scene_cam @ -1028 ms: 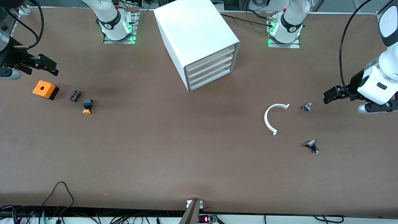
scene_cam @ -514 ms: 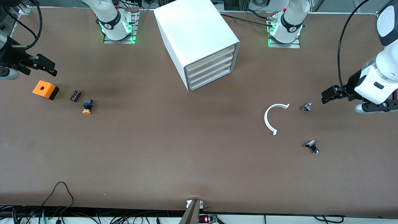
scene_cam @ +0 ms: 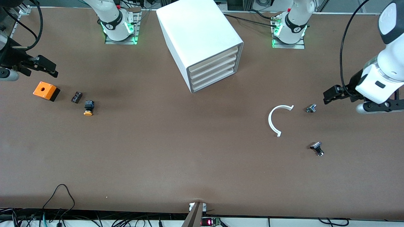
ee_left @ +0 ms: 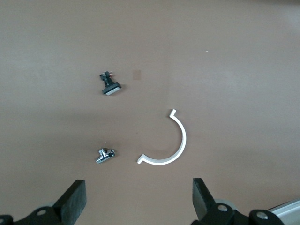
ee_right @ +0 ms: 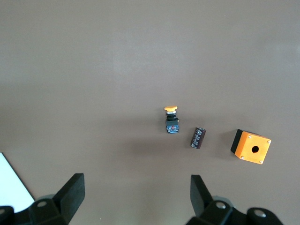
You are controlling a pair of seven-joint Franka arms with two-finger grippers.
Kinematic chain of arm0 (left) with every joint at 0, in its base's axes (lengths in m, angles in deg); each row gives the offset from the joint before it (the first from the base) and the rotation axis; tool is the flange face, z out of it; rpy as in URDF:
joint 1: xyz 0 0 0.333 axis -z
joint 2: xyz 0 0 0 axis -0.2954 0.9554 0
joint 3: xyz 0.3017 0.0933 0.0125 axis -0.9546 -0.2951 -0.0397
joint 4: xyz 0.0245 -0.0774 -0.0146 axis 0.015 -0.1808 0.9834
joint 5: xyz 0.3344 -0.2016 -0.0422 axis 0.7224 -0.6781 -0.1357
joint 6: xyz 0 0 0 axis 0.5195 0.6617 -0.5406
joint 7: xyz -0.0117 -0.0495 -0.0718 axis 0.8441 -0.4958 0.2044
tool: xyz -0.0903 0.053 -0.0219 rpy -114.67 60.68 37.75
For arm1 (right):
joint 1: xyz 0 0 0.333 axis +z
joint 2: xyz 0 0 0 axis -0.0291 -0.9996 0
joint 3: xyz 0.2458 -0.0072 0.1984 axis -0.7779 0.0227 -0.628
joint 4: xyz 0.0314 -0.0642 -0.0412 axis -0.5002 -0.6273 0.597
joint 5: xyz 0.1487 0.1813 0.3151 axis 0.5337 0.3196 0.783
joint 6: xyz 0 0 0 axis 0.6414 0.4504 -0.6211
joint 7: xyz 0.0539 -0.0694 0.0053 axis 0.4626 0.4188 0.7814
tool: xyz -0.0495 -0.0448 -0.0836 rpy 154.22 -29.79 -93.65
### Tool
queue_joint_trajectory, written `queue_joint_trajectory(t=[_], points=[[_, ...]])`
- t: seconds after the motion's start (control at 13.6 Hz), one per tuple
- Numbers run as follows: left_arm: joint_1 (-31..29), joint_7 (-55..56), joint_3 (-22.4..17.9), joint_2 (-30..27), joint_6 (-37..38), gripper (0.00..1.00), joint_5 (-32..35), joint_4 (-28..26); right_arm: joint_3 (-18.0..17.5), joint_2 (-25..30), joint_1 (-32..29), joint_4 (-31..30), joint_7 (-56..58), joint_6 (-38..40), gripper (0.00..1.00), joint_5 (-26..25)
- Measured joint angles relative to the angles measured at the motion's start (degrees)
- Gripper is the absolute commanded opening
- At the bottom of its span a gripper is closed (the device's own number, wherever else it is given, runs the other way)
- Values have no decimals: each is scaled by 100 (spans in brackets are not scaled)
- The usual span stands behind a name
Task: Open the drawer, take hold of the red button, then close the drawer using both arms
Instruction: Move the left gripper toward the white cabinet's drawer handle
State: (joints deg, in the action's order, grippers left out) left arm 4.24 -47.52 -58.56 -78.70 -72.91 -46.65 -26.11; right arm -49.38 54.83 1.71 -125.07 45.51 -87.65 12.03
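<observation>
Four alike drawers [scene_cam: 212,68] sit stacked and pushed in flush in the white cabinet [scene_cam: 195,28] at the desk's [scene_cam: 176,151] twelve o'clock in the front view, fronts facing about five o'clock. Toward four o'clock lie a white arc [scene_cam: 272,121], a small metal part [scene_cam: 311,108] and a black-capped part [scene_cam: 317,148]. The left claw [scene_cam: 329,94] hangs spread over bare desk by the metal part. At nine o'clock, the right claw [scene_cam: 47,66], spread and empty, hangs near an orange box [scene_cam: 46,91], a dark cylinder [scene_cam: 76,97] and a yellow-capped button [scene_cam: 88,108].
</observation>
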Motion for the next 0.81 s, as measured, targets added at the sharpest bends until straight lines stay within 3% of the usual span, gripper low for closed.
queue_joint_trajectory(t=[0.44,0.66,0.81], points=[[105,-2,139,90,960,100,-169,-24,0,-117,0,93,-11,-32,100,-8],[106,-73,208,299,1008,100,-280,-151,0,-182,0,137,-20,-63,100,-70],[105,-191,213,566,911,100,-752,-397,0,-249,0,296,-21,-66,100,-72]])
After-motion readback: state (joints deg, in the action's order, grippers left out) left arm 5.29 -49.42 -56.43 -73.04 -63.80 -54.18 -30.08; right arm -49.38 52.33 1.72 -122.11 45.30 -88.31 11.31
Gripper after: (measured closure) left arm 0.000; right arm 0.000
